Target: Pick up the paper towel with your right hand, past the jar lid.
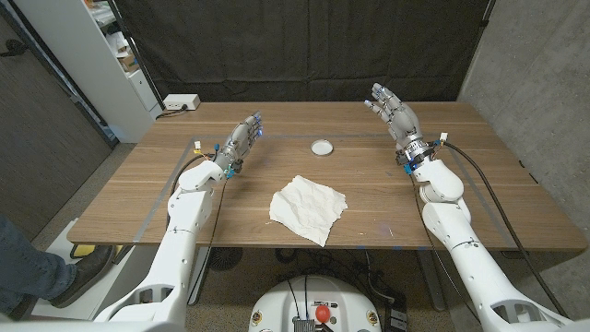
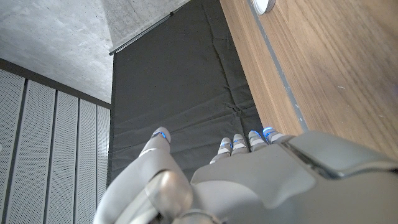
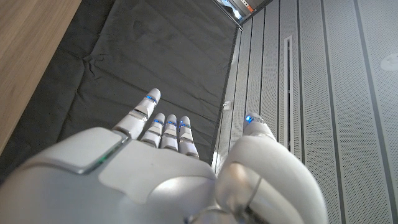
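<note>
A crumpled white paper towel [image 1: 309,209] lies on the wooden table [image 1: 489,198] near its front edge, at the middle. Beyond it sits a small round white jar lid [image 1: 322,147], whose edge appears in the left wrist view too [image 2: 263,5]. My right hand [image 1: 395,112] is raised over the table's far right part, fingers apart and holding nothing, well away from the towel. My left hand [image 1: 241,141] hovers over the left side with fingers extended, also holding nothing. In the wrist views the palms of the left hand [image 2: 249,177] and right hand [image 3: 161,168] show with fingers stretched out.
A black curtain [image 1: 304,46] hangs behind the table. A white power strip [image 1: 181,102] lies at the far left corner beside a white shelf unit [image 1: 120,55]. A person's leg and shoe [image 1: 37,272] show at the lower left, off the table.
</note>
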Robot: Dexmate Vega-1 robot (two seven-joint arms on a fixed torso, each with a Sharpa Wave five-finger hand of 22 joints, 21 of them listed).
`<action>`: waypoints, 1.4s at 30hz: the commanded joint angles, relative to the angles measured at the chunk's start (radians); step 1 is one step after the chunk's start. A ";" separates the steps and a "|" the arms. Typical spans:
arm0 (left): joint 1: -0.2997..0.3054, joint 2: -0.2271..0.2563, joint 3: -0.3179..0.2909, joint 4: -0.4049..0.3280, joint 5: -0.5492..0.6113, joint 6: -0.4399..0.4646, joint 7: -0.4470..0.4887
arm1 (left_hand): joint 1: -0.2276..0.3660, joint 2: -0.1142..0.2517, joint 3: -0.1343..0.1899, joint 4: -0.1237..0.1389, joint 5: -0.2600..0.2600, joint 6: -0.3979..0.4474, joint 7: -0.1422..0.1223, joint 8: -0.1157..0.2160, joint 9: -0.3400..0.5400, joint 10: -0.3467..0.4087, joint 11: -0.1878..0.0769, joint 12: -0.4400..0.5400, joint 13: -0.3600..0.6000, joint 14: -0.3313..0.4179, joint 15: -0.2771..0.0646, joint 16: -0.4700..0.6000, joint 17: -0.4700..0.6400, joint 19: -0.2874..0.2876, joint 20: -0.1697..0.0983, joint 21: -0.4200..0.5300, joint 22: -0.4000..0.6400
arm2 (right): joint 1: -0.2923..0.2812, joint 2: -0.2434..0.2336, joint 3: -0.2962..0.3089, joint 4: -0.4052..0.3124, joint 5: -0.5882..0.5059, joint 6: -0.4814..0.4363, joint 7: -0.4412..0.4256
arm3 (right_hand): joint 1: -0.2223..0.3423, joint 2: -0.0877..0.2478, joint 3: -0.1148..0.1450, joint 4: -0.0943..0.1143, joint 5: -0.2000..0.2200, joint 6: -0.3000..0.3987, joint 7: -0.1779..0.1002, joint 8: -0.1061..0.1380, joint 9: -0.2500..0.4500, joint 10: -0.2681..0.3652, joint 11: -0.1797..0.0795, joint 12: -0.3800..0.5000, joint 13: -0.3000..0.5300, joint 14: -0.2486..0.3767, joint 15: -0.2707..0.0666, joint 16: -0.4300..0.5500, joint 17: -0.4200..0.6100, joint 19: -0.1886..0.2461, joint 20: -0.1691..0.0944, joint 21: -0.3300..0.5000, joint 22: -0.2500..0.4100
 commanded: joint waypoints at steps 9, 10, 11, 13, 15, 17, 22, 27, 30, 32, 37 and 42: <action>0.006 0.005 0.005 -0.001 -0.004 -0.012 -0.007 | 0.001 0.009 0.003 -0.008 0.000 0.006 -0.001 0.006 0.003 -0.008 0.005 0.003 0.006 -0.029 0.006 0.000 0.004 -0.070 0.009 0.000 0.002 | -0.028 -0.025 -0.018 -0.058 -0.050 0.043 -0.005 | 0.024 -0.003 0.004 -0.016 0.005 0.002 -0.007 0.003 0.003 0.009 -0.003 0.003 0.002 0.010 0.003 0.003 -0.002 0.009 0.003 -0.005 0.003; 0.007 0.005 0.005 -0.003 -0.003 -0.012 -0.005 | 0.001 0.009 0.003 -0.008 0.000 0.006 0.000 0.006 0.003 -0.008 0.005 0.004 0.006 -0.029 0.006 0.000 0.004 -0.070 0.009 0.000 0.002 | -0.029 -0.025 -0.019 -0.059 -0.048 0.044 -0.004 | 0.025 -0.003 0.004 -0.016 0.005 0.002 -0.007 0.003 0.003 0.010 -0.003 0.003 0.002 0.010 0.002 0.003 -0.003 0.009 0.004 -0.005 0.003; 0.008 0.005 0.005 -0.003 -0.003 -0.012 -0.005 | 0.001 0.009 0.003 -0.008 0.000 0.007 -0.001 0.006 0.003 -0.008 0.005 0.004 0.006 -0.029 0.007 0.000 0.004 -0.071 0.009 0.000 0.002 | -0.029 -0.026 -0.019 -0.062 -0.046 0.042 -0.002 | 0.026 -0.003 0.004 -0.017 0.006 0.002 -0.008 0.003 0.003 0.009 -0.003 0.003 0.002 0.010 0.003 0.003 -0.003 0.009 0.004 -0.005 0.003; 0.008 0.005 0.006 -0.005 -0.003 -0.008 -0.005 | 0.001 0.010 0.003 -0.008 0.000 0.007 -0.001 0.006 0.003 -0.008 0.005 0.004 0.006 -0.029 0.007 0.000 0.004 -0.072 0.010 0.000 0.002 | -0.031 -0.028 -0.020 -0.066 -0.048 0.043 -0.002 | 0.028 -0.003 0.005 -0.018 0.006 0.002 -0.008 0.003 0.003 0.009 -0.004 0.003 0.002 0.010 0.002 0.002 -0.004 0.010 0.003 -0.005 0.003; 0.008 0.006 0.007 -0.005 -0.002 -0.008 -0.005 | 0.001 0.010 0.003 -0.008 0.000 0.006 -0.001 0.006 0.003 -0.008 0.003 0.004 0.006 -0.030 0.007 0.000 0.004 -0.072 0.009 0.000 0.002 | -0.032 -0.033 -0.020 -0.068 -0.059 0.050 -0.003 | 0.030 -0.003 0.005 -0.020 0.006 0.004 -0.009 0.003 0.003 0.011 -0.004 0.003 0.002 0.009 0.002 0.002 -0.004 0.010 0.004 -0.005 0.003; 0.007 0.005 0.007 -0.005 -0.002 -0.008 -0.005 | 0.000 0.010 0.003 -0.009 0.000 0.007 0.000 0.006 0.003 -0.007 0.004 0.004 0.006 -0.030 0.007 -0.001 0.004 -0.072 0.009 0.000 0.002 | -0.034 -0.035 -0.020 -0.073 -0.066 0.053 -0.007 | 0.032 -0.003 0.006 -0.021 0.006 0.005 -0.010 0.004 0.003 0.012 -0.004 0.003 0.002 0.008 0.000 0.001 -0.005 0.009 0.004 -0.006 0.003; 0.003 0.007 0.012 -0.003 0.001 -0.005 -0.007 | 0.000 0.011 0.002 -0.009 0.000 0.007 -0.001 0.006 0.003 -0.007 0.006 0.004 0.006 -0.030 0.008 -0.001 0.004 -0.073 0.009 0.000 0.002 | -0.041 -0.048 -0.019 -0.091 -0.134 0.075 -0.038 | 0.035 -0.003 0.006 -0.024 0.007 0.006 -0.011 0.004 0.003 0.012 -0.006 0.003 0.002 0.007 -0.002 0.001 -0.006 0.007 0.004 -0.007 0.003; -0.002 0.009 0.017 0.001 0.004 -0.004 -0.010 | 0.000 0.012 0.002 -0.010 0.000 0.007 -0.002 0.006 0.003 -0.008 0.006 0.003 0.006 -0.030 0.006 0.000 0.004 -0.073 0.010 0.001 0.002 | -0.051 -0.059 -0.017 -0.110 -0.180 0.085 -0.064 | 0.041 -0.005 0.007 -0.029 0.008 0.005 -0.015 0.003 0.003 0.013 -0.009 0.002 0.002 0.011 -0.002 0.001 -0.008 0.017 0.003 -0.004 0.003; -0.007 0.010 0.019 0.007 0.005 -0.005 -0.012 | -0.001 0.012 0.002 -0.011 0.000 0.007 -0.001 0.006 0.003 -0.008 0.006 0.004 0.006 -0.030 0.007 0.000 0.004 -0.074 0.011 0.001 0.003 | -0.054 -0.060 -0.018 -0.114 -0.178 0.092 -0.066 | 0.044 -0.006 0.007 -0.031 0.008 0.005 -0.016 0.002 0.003 0.014 -0.010 0.002 0.002 0.013 -0.001 0.002 -0.009 0.020 0.004 -0.004 0.003; -0.009 0.011 0.021 0.009 0.007 -0.004 -0.013 | -0.001 0.012 0.002 -0.011 0.000 0.007 -0.001 0.006 0.003 -0.007 0.004 0.004 0.006 -0.030 0.007 0.000 0.004 -0.074 0.010 0.001 0.003 | -0.057 -0.060 -0.018 -0.118 -0.179 0.096 -0.069 | 0.045 -0.007 0.007 -0.032 0.009 0.005 -0.016 0.002 0.003 0.014 -0.011 0.002 0.002 0.013 -0.001 0.002 -0.009 0.020 0.005 -0.004 0.003; -0.013 0.011 0.022 0.013 0.008 -0.003 -0.015 | -0.001 0.012 0.001 -0.011 0.000 0.008 -0.002 0.006 0.003 -0.008 0.006 0.003 0.006 -0.030 0.007 0.000 0.004 -0.074 0.011 0.001 0.003 | -0.061 -0.062 -0.022 -0.128 -0.177 0.104 -0.067 | 0.047 -0.008 0.007 -0.034 0.009 0.007 -0.017 0.003 0.004 0.017 -0.010 0.002 0.002 0.014 -0.002 0.002 -0.010 0.021 0.004 -0.004 0.003; -0.018 0.015 0.025 0.017 0.013 0.000 -0.019 | -0.002 0.013 0.001 -0.012 0.000 0.008 -0.002 0.006 0.003 -0.008 0.005 0.003 0.006 -0.030 0.007 0.000 0.004 -0.077 0.012 0.000 0.003 | -0.065 -0.064 -0.027 -0.137 -0.182 0.113 -0.067 | 0.049 -0.009 0.007 -0.036 0.010 0.009 -0.017 0.003 0.004 0.023 -0.007 0.004 0.002 0.021 -0.004 0.005 -0.011 0.031 0.003 -0.002 0.002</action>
